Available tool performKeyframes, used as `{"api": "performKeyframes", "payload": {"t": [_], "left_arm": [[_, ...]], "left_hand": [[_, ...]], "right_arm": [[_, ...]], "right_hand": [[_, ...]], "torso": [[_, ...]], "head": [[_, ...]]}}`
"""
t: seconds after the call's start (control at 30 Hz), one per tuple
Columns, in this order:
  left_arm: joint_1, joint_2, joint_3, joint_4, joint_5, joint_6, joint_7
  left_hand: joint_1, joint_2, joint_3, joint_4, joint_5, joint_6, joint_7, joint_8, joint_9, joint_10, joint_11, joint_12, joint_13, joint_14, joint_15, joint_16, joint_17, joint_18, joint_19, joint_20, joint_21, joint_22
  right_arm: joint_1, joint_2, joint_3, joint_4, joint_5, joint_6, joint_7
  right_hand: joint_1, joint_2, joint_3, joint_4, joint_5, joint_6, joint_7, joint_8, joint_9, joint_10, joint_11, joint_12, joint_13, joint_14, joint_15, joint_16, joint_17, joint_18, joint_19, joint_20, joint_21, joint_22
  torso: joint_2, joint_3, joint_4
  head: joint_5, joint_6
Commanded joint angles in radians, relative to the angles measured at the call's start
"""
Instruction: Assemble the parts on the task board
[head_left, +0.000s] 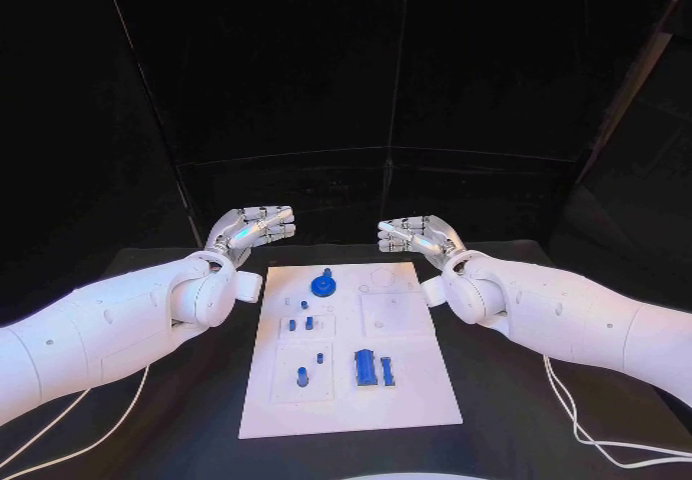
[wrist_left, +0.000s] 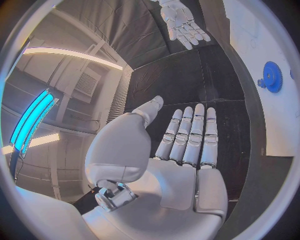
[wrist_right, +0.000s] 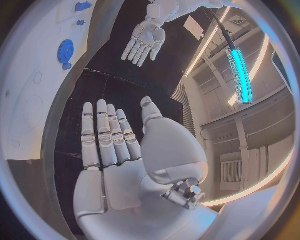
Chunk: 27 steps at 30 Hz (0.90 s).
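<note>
My left hand (head_left: 251, 232) hangs over the black table (head_left: 498, 400) just past the far left corner of the white board (head_left: 351, 400). It holds nothing; its fingers (wrist_left: 190, 132) lie straight, side by side, with the thumb apart from them. My right hand (head_left: 415, 236) is level with it past the far right corner, flat and bare in the same way, its fingers (wrist_right: 106, 135) stretched out together. The two hands are apart from each other and touch neither the board nor any piece.

The board lies in the middle of the table between my arms. On it I count one blue gear (head_left: 326, 286) near the far edge, two blue blocks (head_left: 366, 367) side by side nearer to me, the second block (head_left: 387, 371) thinner, and one upright blue peg (head_left: 302, 377) to their left. Between gear and blocks are about five smaller blue bits (head_left: 300, 324); they are too small for a sure count.
</note>
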Motion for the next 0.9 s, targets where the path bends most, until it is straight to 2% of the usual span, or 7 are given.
{"api": "performKeyframes", "payload": {"t": [0.03, 0.33, 0.4, 0.5, 0.6, 0.63, 0.9], "left_arm": [[-0.007, -0.009, 0.009, 0.034, -0.001, -0.050, 0.008], [-0.062, -0.070, 0.066, 0.230, 0.003, -0.282, 0.031], [-0.076, -0.084, 0.080, 0.277, 0.004, -0.338, 0.036], [-0.092, -0.102, 0.096, 0.334, 0.005, -0.406, 0.043], [-0.105, -0.116, 0.110, 0.381, 0.006, -0.460, 0.049], [-0.107, -0.119, 0.112, 0.390, 0.006, -0.471, 0.050], [-0.113, -0.125, 0.119, 0.411, 0.006, -0.497, 0.052]], "left_hand": [[-0.342, 0.028, -0.113, 0.028, -0.058, -0.259, -0.051, -0.064, -0.031, -0.272, -0.045, -0.034, -0.029, -0.266, -0.039, -0.049, -0.070, -0.052, -0.221, -0.071, -0.035, -0.078], [-0.564, 0.028, -0.187, 0.028, -0.058, -0.428, -0.084, -0.064, -0.031, -0.449, -0.137, -0.105, -0.029, -0.439, -0.118, -0.150, -0.070, -0.074, -0.365, -0.118, -0.035, -0.130], [-0.603, 0.028, -0.200, 0.028, -0.058, -0.457, -0.156, -0.064, -0.031, -0.480, -0.137, -0.105, -0.029, -0.469, -0.118, -0.150, -0.070, -0.084, -0.390, -0.126, -0.035, -0.138], [-0.653, 0.028, -0.216, 0.028, -0.058, -0.495, -0.156, -0.064, -0.031, -0.520, -0.137, -0.105, -0.029, -0.508, -0.118, -0.150, -0.070, -0.085, -0.422, -0.136, -0.035, -0.150], [-0.695, 0.028, -0.230, 0.028, -0.058, -0.527, -0.156, -0.064, -0.031, -0.553, -0.137, -0.105, -0.029, -0.541, -0.118, -0.150, -0.070, -0.160, -0.449, -0.145, -0.035, -0.160], [-0.718, 0.028, -0.238, 0.028, -0.058, -0.544, -0.156, -0.064, -0.031, -0.571, -0.137, -0.105, -0.029, -0.558, -0.118, -0.150, -0.070, -0.160, -0.464, -0.217, -0.035, -0.165], [-0.803, 0.028, -0.265, 0.028, -0.058, -0.609, -0.156, -0.064, -0.031, -0.639, -0.137, -0.105, -0.029, -0.625, -0.118, -0.150, -0.070, -0.160, -0.518, -0.217, -0.035, -0.240]], "right_arm": [[0.002, -0.014, 0.003, 0.039, 0.026, -0.053, 0.011], [-0.001, -0.105, 0.012, 0.272, 0.143, -0.286, 0.053], [-0.002, -0.127, 0.014, 0.328, 0.171, -0.342, 0.064], [-0.003, -0.153, 0.017, 0.396, 0.205, -0.410, 0.076], [-0.004, -0.172, 0.019, 0.445, 0.229, -0.459, 0.085], [-0.004, -0.179, 0.020, 0.462, 0.238, -0.477, 0.088], [-0.004, -0.189, 0.021, 0.488, 0.251, -0.503, 0.093]], "right_hand": [[-0.369, -0.075, 0.039, -0.021, -0.064, -0.266, -0.053, -0.030, -0.060, -0.297, -0.038, -0.042, -0.031, -0.317, -0.048, -0.045, -0.053, -0.054, -0.253, -0.059, -0.074, -0.030], [-0.608, -0.075, 0.121, -0.021, -0.105, -0.438, -0.087, -0.030, -0.060, -0.489, -0.115, -0.127, -0.031, -0.523, -0.048, -0.045, -0.088, -0.081, -0.416, -0.097, -0.122, -0.030], [-0.651, -0.075, 0.121, -0.021, -0.112, -0.469, -0.162, -0.030, -0.060, -0.524, -0.115, -0.127, -0.031, -0.560, -0.048, -0.045, -0.163, -0.081, -0.446, -0.104, -0.131, -0.030], [-0.706, -0.075, 0.121, -0.021, -0.122, -0.509, -0.162, -0.030, -0.060, -0.568, -0.115, -0.127, -0.031, -0.607, -0.048, -0.045, -0.163, -0.092, -0.483, -0.181, -0.142, -0.030], [-0.749, -0.075, 0.121, -0.021, -0.195, -0.540, -0.162, -0.030, -0.060, -0.603, -0.115, -0.127, -0.031, -0.644, -0.048, -0.045, -0.163, -0.092, -0.511, -0.181, -0.151, -0.030], [-0.775, -0.075, 0.121, -0.021, -0.195, -0.559, -0.162, -0.030, -0.060, -0.623, -0.115, -0.127, -0.031, -0.666, -0.048, -0.045, -0.163, -0.091, -0.530, -0.181, -0.156, -0.030], [-0.867, -0.075, 0.121, -0.021, -0.195, -0.625, -0.162, -0.030, -0.060, -0.697, -0.115, -0.127, -0.031, -0.746, -0.048, -0.045, -0.163, -0.162, -0.593, -0.181, -0.227, -0.030]], "torso": [[0.005, 0.0093, -0.0017], [0.013, 0.0343, -0.0038], [0.014, 0.0356, -0.0039], [0.014, 0.0357, -0.0039], [0.014, 0.0357, -0.0039], [0.014, 0.0357, -0.0039], [0.014, 0.0357, -0.0039]], "head": [[0.013, 0.023], [0.050, 0.088], [0.052, 0.092], [0.052, 0.092], [0.052, 0.092], [0.052, 0.092], [0.052, 0.092]]}}
